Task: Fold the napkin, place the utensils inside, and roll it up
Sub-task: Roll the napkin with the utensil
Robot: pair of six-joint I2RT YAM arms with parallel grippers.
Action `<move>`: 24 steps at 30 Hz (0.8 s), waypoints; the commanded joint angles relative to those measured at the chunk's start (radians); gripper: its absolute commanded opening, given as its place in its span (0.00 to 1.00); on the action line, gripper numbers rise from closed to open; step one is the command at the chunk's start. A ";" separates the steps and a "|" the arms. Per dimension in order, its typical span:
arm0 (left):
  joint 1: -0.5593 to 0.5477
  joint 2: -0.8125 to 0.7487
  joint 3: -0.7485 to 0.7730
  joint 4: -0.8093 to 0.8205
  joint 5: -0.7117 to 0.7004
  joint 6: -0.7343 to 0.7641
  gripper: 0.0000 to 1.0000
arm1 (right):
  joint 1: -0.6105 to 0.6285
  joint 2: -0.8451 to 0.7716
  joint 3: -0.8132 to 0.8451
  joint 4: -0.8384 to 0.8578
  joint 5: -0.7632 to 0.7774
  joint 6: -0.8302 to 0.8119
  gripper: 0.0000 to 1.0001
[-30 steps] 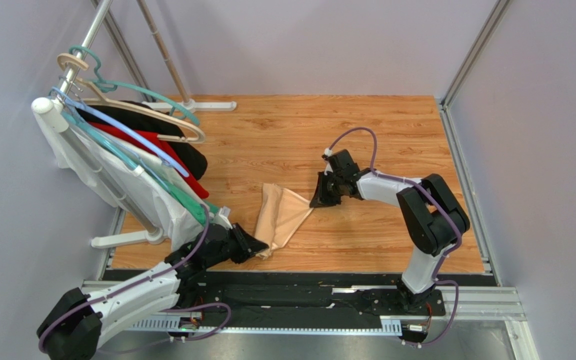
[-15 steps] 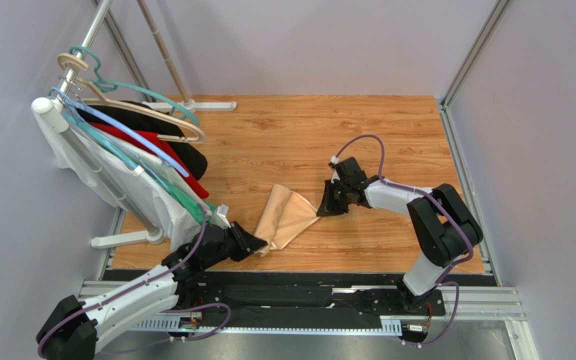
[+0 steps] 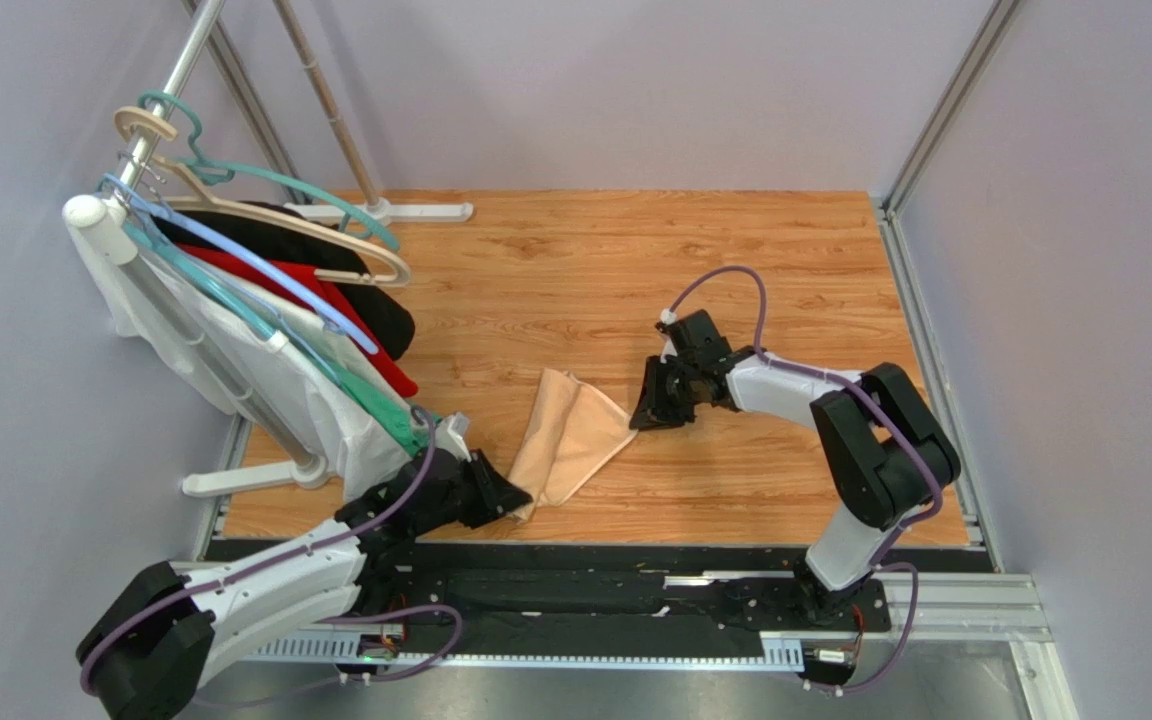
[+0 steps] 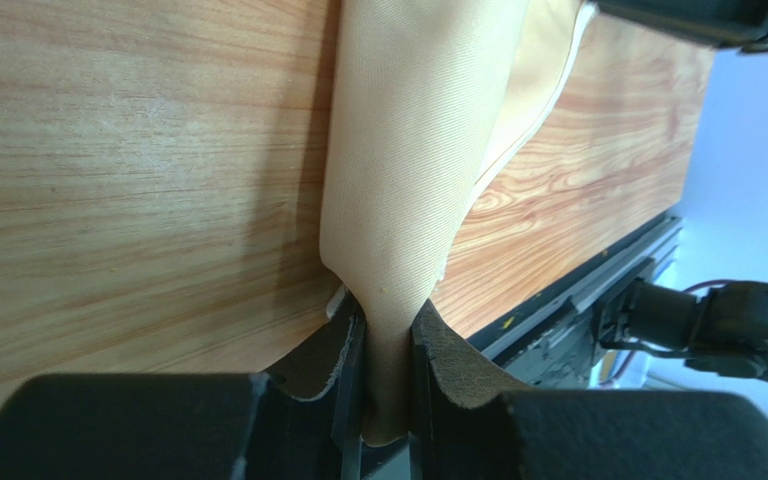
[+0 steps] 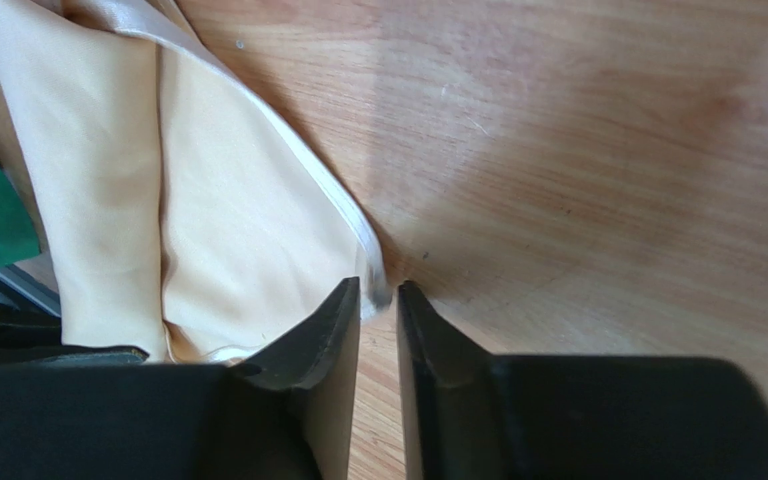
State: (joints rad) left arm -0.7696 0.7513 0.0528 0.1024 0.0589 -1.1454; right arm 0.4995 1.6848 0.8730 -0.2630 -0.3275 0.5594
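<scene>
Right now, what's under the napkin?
The napkin lies on the wooden table, which shows all around its edges. The folded cloth covers anything else that might be beneath it.

one napkin [image 3: 573, 432] is lying on one wooden table [image 3: 567, 285]. two grippers are showing: left gripper [image 3: 515, 498], right gripper [image 3: 642, 408]. one clothes rack [image 3: 184, 63] is carrying perhaps four garments [image 3: 222, 353] and about three hangers [image 3: 297, 191], overlapping.

Napkin [image 3: 567, 435] look: pale peach-beige cloth, plain, edged with a stitched hem.
Napkin state: was folded over in loose layers and drawn out lengthwise.
Napkin place: was laid on the wooden worktop [image 3: 612, 270].
Napkin hold: near end was pinched by the left pincer [image 4: 388, 330]; opposite corner was just let go by the right pincer [image 5: 378, 300].
</scene>
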 commanded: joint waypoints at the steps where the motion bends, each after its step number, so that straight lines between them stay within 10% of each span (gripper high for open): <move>1: 0.010 0.052 -0.013 -0.001 0.002 0.093 0.00 | -0.009 0.006 0.072 -0.018 0.015 0.020 0.40; 9: 0.010 0.099 -0.019 0.049 0.024 0.104 0.00 | 0.091 -0.111 0.178 -0.018 0.055 0.099 0.59; 24: 0.010 0.123 -0.021 0.085 0.027 0.102 0.00 | 0.229 0.283 0.412 0.107 -0.055 0.211 0.60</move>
State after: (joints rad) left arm -0.7639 0.8600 0.0528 0.2058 0.0891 -1.0683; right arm 0.7189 1.9446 1.2228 -0.1608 -0.3767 0.7536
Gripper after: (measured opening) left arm 0.237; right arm 0.604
